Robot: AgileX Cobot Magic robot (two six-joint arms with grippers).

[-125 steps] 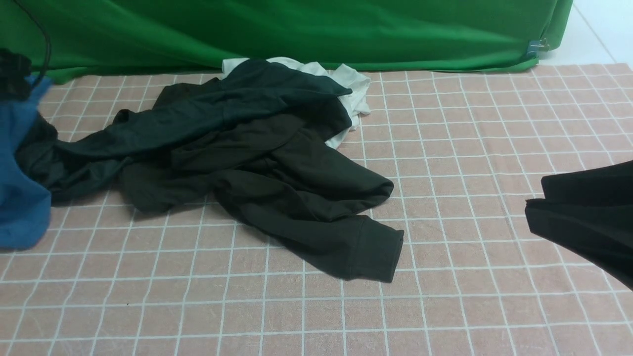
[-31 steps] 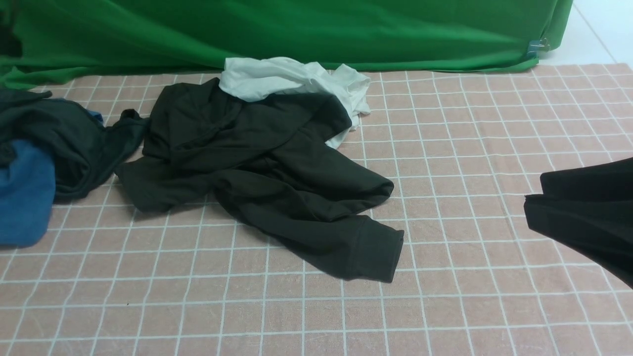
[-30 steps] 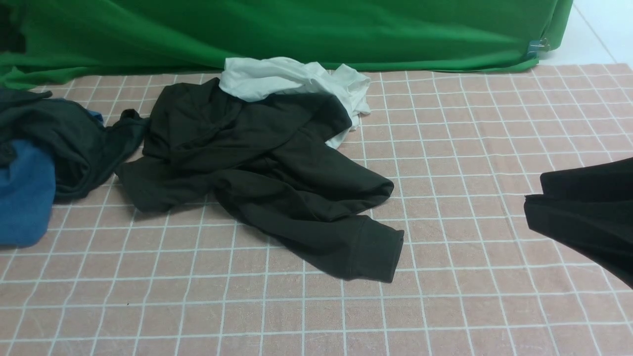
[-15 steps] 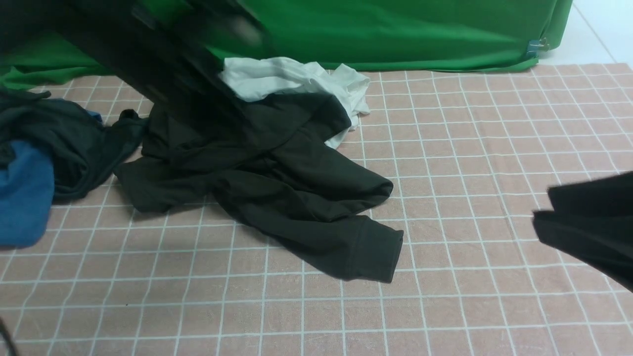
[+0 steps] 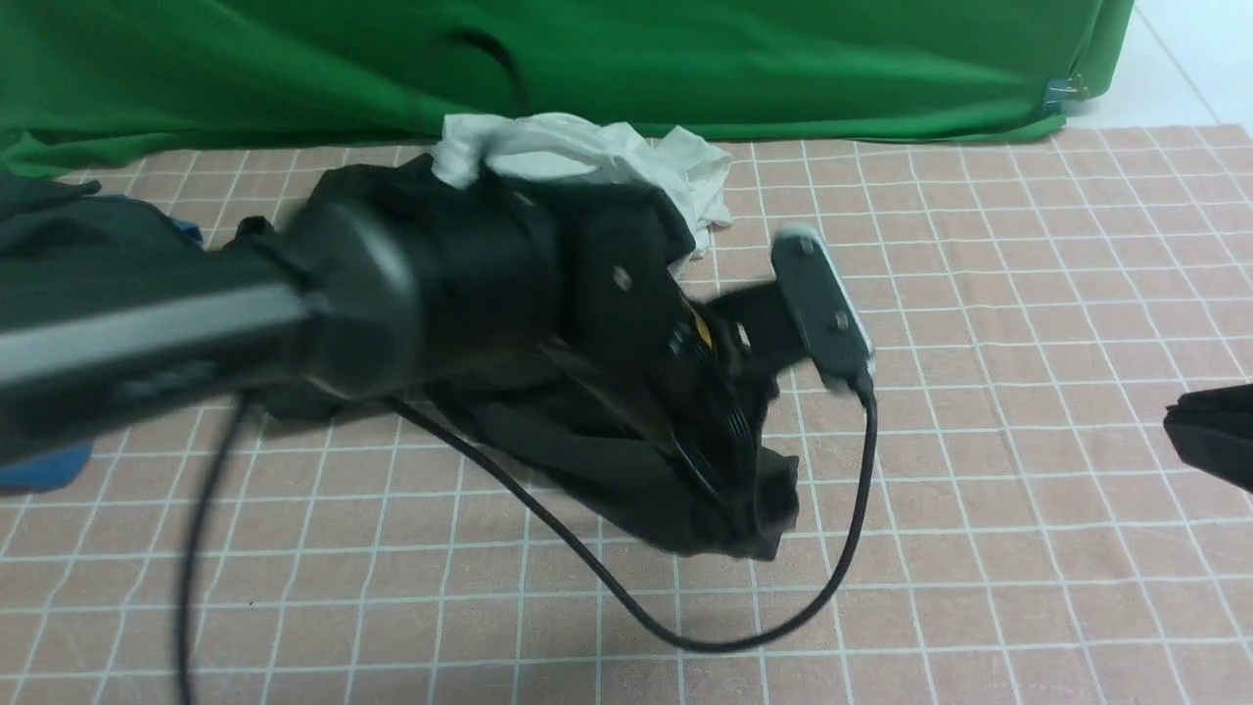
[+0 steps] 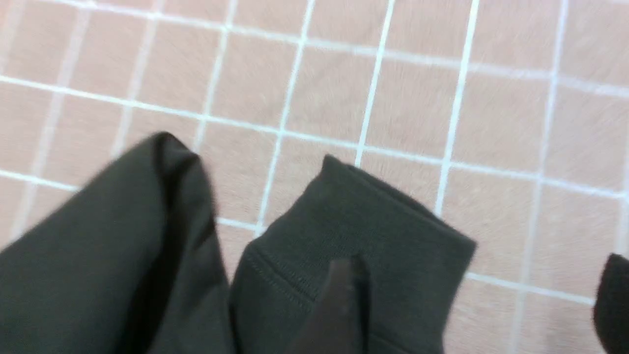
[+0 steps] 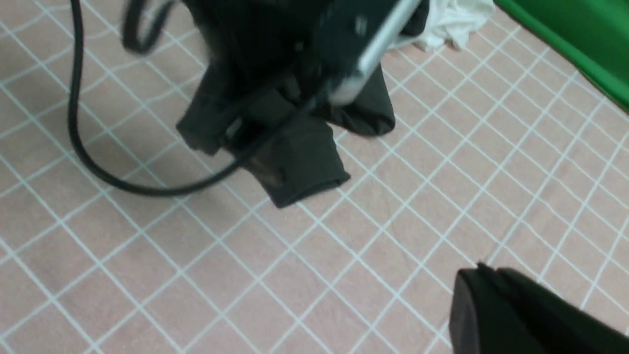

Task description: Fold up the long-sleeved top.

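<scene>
Sweeping in from nine o'clock since half a second ago, the left arm (image 5: 147, 333) now lies blurred across the front view, and the right pincer (image 5: 1214, 436) has drawn back to a dark sliver at the three o'clock edge. On the pink gridded worktop (image 5: 979, 294) the long-sleeved top (image 5: 597, 470) is heaped left of centre, mostly hidden behind that arm, with a white garment (image 5: 578, 147) at its twelve o'clock and a sleeve cuff (image 5: 759, 519) at its five o'clock end. The left wrist view shows the left pincer (image 6: 476, 280): its jaws stand wide apart, one finger (image 6: 339, 305) over the cuff and the other cut off at the frame's edge beyond it, nothing clamped. Only the right wrist view shows the right pincer close up, jaws pressed together and empty, well apart from the cuff. A black cable (image 5: 852, 548) loops over the worktop at the cuff's four o'clock. The left pincer's fingertips are too blurred to make out in the front view.
</scene>
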